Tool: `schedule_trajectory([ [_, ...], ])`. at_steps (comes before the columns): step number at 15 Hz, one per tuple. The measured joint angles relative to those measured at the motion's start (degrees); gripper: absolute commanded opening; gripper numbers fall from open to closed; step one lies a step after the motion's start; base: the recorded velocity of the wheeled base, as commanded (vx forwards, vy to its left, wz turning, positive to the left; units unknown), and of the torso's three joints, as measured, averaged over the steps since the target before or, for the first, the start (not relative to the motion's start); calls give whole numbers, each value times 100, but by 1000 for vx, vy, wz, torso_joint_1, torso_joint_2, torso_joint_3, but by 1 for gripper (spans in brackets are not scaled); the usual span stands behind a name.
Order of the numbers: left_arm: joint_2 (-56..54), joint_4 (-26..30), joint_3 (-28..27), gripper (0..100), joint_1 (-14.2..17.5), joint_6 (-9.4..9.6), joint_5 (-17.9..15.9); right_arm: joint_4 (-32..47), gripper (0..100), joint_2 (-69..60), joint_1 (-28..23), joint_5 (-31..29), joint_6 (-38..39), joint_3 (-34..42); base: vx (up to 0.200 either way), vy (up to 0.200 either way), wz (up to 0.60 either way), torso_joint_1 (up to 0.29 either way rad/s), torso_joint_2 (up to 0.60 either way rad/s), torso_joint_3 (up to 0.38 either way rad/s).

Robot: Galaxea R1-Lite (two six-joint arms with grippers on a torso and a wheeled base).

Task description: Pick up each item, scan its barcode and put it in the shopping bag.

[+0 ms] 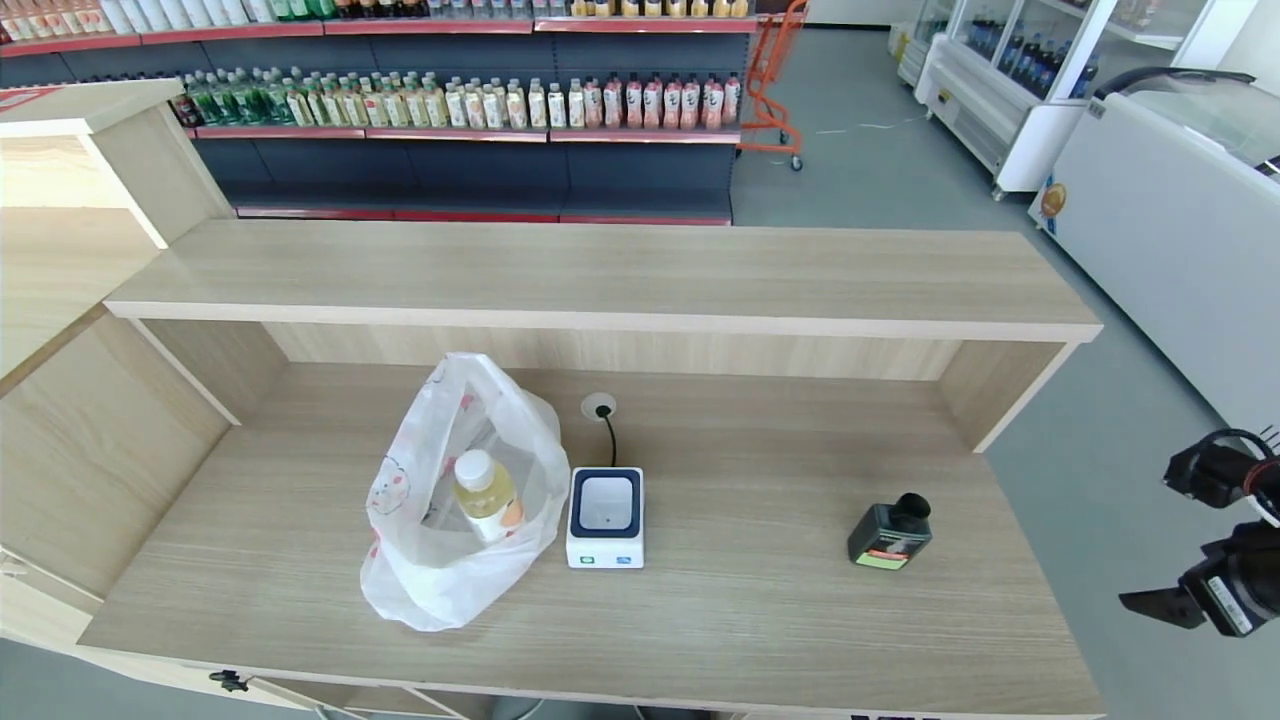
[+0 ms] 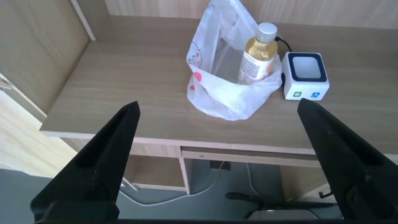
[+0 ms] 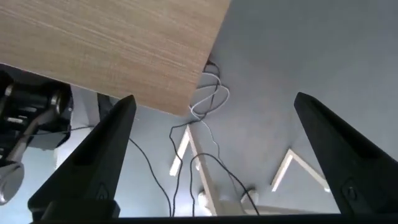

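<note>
Counter (image 1: pixel 760 600): pale wood, running across the lower half of the head view.

Shopping bag (image 1: pixel 420 585): sitting left of centre, mouth gaping upward, touching or just beside the scanner (image 1: pixel 605 517) at centre; the scanner window is facing up.

Pale bottle (image 1: pixel 487 497): standing inside the bag, so that item is judged finished.

Dark bottle (image 1: pixel 889 535): black cap, apparently upright, waiting at centre right, well apart from the scanner. Judged to be the step in hand.

Right gripper (image 3: pixel 216 98): hanging off the counter's right edge over the floor, fingers spread wide, carrying nothing.

Left gripper (image 2: pixel 217 104): hovering in front of the counter's near edge, equally wide and empty.

Advice for the pick:
- The right arm is sitting nearer, so it is suiting this bottle.
- Closing across the squat body below the cap is looking safer than pinching the cap.
- Barcode location cannot be told; a grip leaving the label faces uncovered is making it easier to turn one toward the window.
- The bag's thin plastic is likely to fold, so entering from directly above the mouth is advisable.
</note>
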State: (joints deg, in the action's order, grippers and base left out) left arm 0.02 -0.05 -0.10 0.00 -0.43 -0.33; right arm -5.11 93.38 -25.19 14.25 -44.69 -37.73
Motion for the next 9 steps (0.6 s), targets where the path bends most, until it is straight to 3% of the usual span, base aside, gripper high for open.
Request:
schedule_trajectory([
  [3,0,-2,0,100,-7,-1,0,-239,100,463,523,764,-20,-74,0,0,0,0,0,0],
  [9,0,-2,0,100,0,0,0,-712,100,1067,1290,1079,-677,-52,0,0,0,0,0,0],
])
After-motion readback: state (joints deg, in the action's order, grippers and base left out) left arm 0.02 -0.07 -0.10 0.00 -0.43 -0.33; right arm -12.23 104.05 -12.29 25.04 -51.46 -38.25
